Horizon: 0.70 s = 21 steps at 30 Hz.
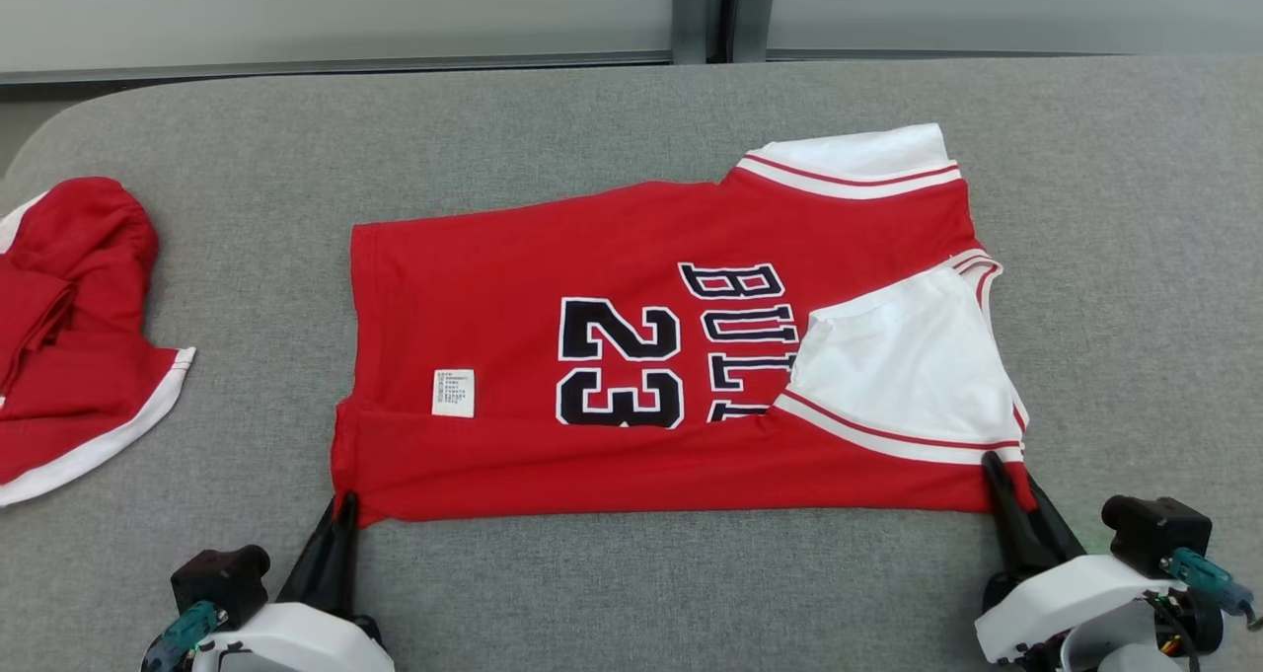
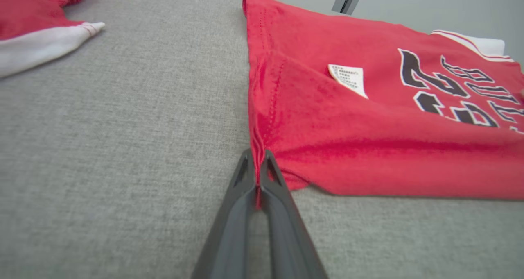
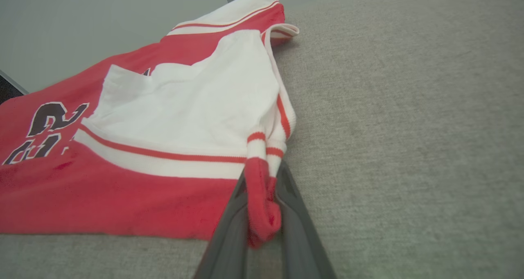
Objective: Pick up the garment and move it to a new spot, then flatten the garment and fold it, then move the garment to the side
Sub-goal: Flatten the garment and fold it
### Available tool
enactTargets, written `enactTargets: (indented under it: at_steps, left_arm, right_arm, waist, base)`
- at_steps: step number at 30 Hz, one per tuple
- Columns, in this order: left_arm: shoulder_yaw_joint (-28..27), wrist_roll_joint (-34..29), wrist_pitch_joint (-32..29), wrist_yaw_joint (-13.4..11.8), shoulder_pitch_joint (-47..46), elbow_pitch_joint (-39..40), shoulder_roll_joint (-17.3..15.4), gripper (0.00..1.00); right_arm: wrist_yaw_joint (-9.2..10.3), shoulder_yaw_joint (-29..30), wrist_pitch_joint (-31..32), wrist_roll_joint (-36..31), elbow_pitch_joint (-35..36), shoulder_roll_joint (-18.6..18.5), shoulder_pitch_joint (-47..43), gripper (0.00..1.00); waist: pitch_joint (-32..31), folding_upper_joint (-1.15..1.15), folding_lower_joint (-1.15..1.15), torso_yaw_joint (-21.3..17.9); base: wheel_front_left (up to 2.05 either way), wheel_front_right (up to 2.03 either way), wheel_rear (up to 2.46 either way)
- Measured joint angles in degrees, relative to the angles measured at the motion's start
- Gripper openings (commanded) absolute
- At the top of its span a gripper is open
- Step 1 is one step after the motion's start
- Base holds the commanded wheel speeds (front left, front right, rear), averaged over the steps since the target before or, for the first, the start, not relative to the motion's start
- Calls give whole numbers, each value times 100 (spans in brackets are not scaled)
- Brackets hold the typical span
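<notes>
Two garments on the table (image 1: 631,593): one jersey (image 1: 553,258) mid-table, one red cloth (image 1: 69,356) at the left edge. The left gripper (image 1: 344,504) and right gripper (image 1: 1002,480) each pinch a near jersey corner.

This looks like a plain indoor test space, more a lab or office than a home, though the pictures do not settle it. The worktop (image 1: 631,119) is a broad slab covered in grey woven fabric, with a rounded corner. Behind it run smooth, pale wall panels (image 1: 335,6), matte and uniform, meeting at a dark grey upright post (image 1: 703,11). The light is even and flat.
</notes>
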<state>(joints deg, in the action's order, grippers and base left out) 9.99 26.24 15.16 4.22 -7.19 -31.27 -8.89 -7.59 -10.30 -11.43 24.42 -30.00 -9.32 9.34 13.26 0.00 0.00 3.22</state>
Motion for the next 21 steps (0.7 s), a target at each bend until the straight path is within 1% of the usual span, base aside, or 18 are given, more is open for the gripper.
enactTargets:
  at_steps: [4, 10, 14, 15, 21]
  left_arm:
    - [-24, 23, -65, -9, 179, 144, -82, 0]
    - [-29, 86, -369, -83, 493, 466, -202, 0]
    - [-69, 175, -764, -240, 1017, 989, -328, 0]
    - [-69, 175, -764, -240, 1017, 989, -328, 0]
    - [-129, 272, -1315, -477, 1567, 1556, -498, 0]
  right_arm:
    - [1, 8, -16, 136, 78, -46, -188, 0]
    - [0, 75, 44, 220, 365, -68, -577, 0]
    - [1, 176, 260, 221, 838, 56, -1214, 0]
    - [1, 176, 260, 221, 838, 56, -1214, 0]
    - [1, 323, 605, 210, 1422, 270, -1928, 0]
  waist:
    - [-134, 0, 0, 21]
    - [-360, 0, 0, 26]
    - [-640, 0, 0, -8]
    - [-640, 0, 0, -8]
    - [-913, 0, 0, -104]
  base:
    - [0, 0, 0]
    - [0, 0, 0]
    - [0, 0, 0]
    - [0, 0, 0]
    - [0, 0, 0]
